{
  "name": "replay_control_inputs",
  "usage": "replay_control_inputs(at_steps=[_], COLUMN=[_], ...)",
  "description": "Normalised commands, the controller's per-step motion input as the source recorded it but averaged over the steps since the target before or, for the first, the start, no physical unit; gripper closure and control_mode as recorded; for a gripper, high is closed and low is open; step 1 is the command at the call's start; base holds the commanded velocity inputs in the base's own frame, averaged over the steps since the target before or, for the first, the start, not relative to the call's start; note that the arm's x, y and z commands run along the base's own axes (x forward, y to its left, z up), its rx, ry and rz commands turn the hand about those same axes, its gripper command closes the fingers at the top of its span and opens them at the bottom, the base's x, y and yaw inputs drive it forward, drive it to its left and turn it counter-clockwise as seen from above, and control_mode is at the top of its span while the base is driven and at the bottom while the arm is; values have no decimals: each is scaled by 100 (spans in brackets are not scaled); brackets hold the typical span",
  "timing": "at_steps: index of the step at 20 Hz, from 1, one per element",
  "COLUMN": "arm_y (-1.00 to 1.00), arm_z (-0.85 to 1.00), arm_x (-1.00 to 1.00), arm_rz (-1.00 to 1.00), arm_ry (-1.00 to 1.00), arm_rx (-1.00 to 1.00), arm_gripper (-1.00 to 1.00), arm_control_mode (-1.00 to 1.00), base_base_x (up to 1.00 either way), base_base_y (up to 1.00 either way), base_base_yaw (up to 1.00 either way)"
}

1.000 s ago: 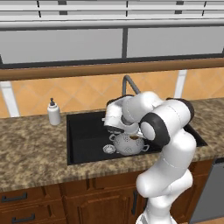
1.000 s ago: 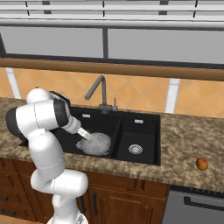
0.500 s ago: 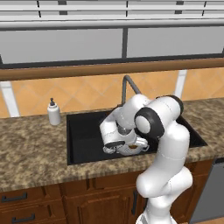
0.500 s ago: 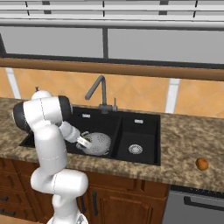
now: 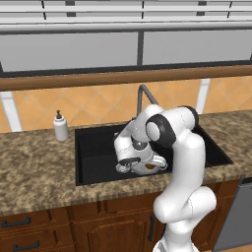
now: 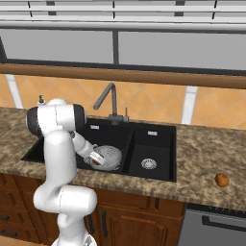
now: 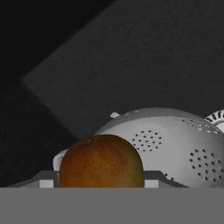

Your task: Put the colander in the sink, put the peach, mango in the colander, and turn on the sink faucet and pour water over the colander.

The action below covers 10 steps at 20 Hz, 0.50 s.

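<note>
Up close, mango (image 7: 101, 161) by colander (image 7: 175, 144), peach (image 6: 221, 179) on counter

Home kitchen: granite counter (image 5: 34, 172), black sink (image 6: 158, 144), faucet (image 6: 108, 98), wood cabinets (image 5: 93, 226).

So the arm (image 5: 182, 162) is basically all glossy white, made of chunky rounded segments that look like fat tubes stacked on bulbous elbows. Some joints have a dark grey, almost black ring or round end cap, the big one up top is really obvious. From the right base view, same deal: white shells, a dark disc on the shoulder-like joint. The hand end is white with dark bits. No cables or markings I can make out.
</note>
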Motion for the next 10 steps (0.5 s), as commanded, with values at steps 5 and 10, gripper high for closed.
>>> replay_control_inputs(at_steps=[5, 10], arm_y=[8, 13], arm_z=[-27, -25], arm_x=[29, 25], arm_rz=[-10, -11], arm_ry=[4, 2], arm_rx=[-12, -13], arm_gripper=[100, 100], arm_control_mode=[-100, -100], base_base_x=[0, 0], base_base_y=[0, 0], base_base_yaw=[0, 0])
